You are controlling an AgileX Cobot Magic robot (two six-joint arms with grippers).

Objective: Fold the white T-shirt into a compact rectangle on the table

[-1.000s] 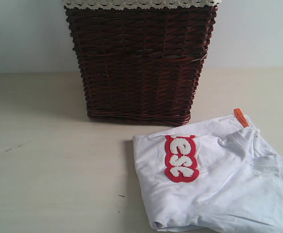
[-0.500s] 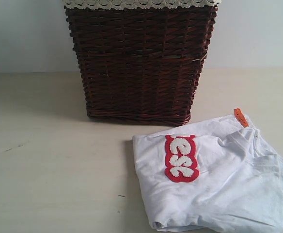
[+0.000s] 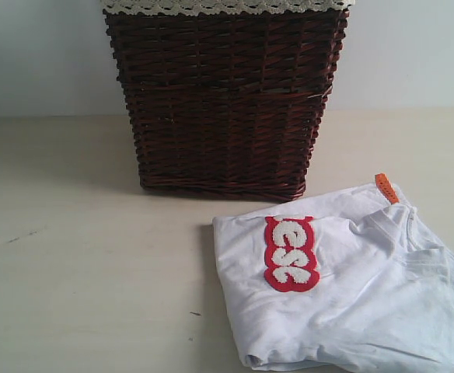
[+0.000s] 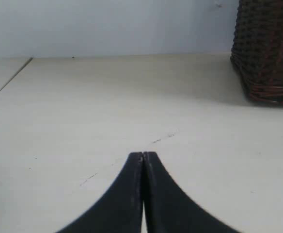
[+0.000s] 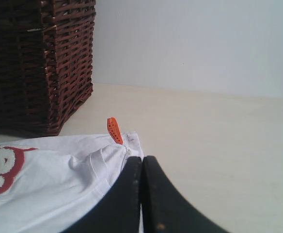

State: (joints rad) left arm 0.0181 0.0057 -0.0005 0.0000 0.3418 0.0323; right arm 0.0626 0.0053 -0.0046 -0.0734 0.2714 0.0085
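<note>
The white T-shirt (image 3: 343, 287) lies folded in a rough rectangle on the table (image 3: 79, 272), at the front right of the exterior view, its red patch with fuzzy white letters (image 3: 291, 253) facing up and an orange tag (image 3: 386, 188) at its far corner. Neither gripper shows in the exterior view. In the right wrist view my right gripper (image 5: 141, 160) is shut and empty, over the T-shirt (image 5: 49, 184) edge near the orange tag (image 5: 114, 130). My left gripper (image 4: 143, 155) is shut and empty above bare table (image 4: 83, 107), away from the shirt.
A tall dark brown wicker basket (image 3: 223, 101) with a lace-edged liner stands at the back middle, just behind the shirt; it also shows in the left wrist view as the basket (image 4: 267, 48) and in the right wrist view as the basket (image 5: 35, 63). A pale wall rises behind the table.
</note>
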